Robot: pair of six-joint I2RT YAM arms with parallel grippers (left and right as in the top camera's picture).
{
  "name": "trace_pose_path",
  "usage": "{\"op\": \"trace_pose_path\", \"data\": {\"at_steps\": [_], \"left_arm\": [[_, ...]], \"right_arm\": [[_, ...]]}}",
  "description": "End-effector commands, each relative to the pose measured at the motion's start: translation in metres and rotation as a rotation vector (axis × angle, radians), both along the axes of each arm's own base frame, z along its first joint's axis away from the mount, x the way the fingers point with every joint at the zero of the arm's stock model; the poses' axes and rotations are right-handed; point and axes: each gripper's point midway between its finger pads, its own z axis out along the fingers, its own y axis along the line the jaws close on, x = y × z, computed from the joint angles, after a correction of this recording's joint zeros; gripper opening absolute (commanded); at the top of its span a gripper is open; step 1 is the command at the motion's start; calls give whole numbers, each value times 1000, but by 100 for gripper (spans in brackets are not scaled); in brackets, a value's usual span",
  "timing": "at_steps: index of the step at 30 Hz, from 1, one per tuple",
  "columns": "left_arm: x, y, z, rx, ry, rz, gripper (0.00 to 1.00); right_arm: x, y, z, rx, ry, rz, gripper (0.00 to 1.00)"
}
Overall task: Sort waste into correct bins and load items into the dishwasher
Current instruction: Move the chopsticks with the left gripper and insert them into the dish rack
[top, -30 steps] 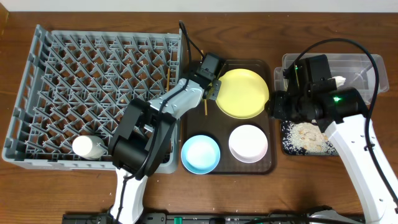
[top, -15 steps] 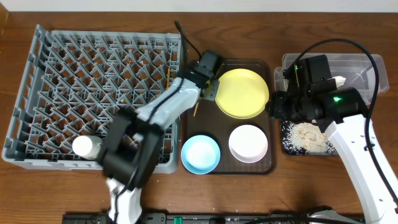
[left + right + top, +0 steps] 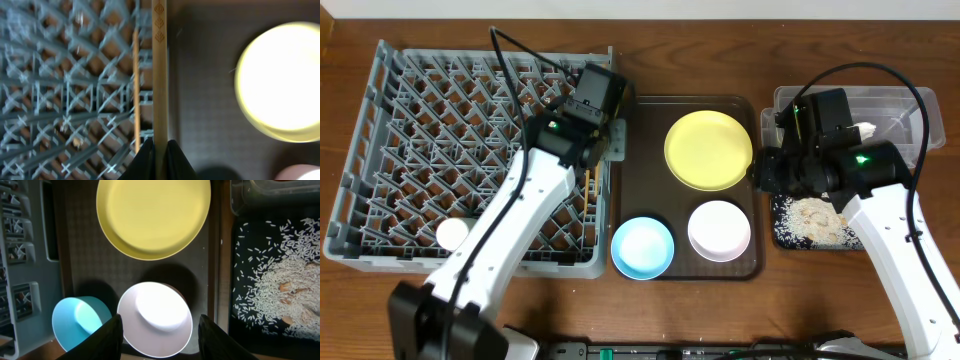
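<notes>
The worktop [image 3: 720, 310] is dark brown wood with a visible grain, and four things sit straight on it. A big square grey dish rack [image 3: 420, 150] fills the left side. Just beside its right edge lies a flat dark brown tray [image 3: 645, 190]; whether the two touch cannot be told. Farther right, apart from the brown tray, a clear tub [image 3: 900, 105] stands toward the back. A shallow black tray [image 3: 785, 225] lies directly in front of the tub, close against it.

Three downward views, yellow plate [image 3: 709, 150] in common
</notes>
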Motion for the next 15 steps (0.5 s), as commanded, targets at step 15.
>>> {"op": "trace_pose_path", "data": {"at_steps": [15], "left_arm": [[-8, 18, -60, 69, 156, 23, 28]], "right_arm": [[-1, -2, -1, 0, 8, -6, 46]]}}
